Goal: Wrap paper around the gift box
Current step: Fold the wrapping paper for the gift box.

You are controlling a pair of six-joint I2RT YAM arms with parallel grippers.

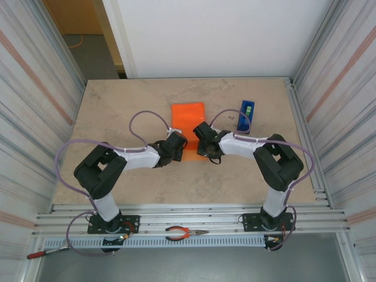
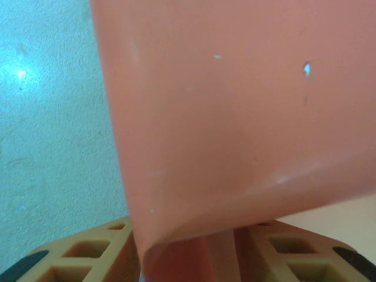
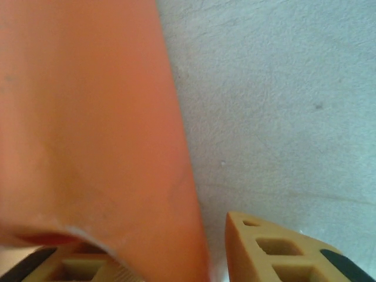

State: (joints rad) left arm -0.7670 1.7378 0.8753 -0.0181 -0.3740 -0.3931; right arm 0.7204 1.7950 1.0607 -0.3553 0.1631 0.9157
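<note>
Just beside the blue tape dispenser (image 1: 246, 114), toward the middle of the table (image 1: 117, 106), lies the orange paper (image 1: 188, 117), its edge facing the arms curled up. The left fingers (image 2: 70, 255) stand apart with that curl between them, and I cannot tell whether they pinch it. The right fingers (image 3: 276, 247) are released, with the sheet against one and clear of the other. Thin, light and floppy, it likely creases easily and is best pinched at that raised edge.

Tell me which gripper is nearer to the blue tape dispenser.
Right. The right gripper is at the edge of the paper facing the tape dispenser; the left gripper is at the opposite edge.
</note>
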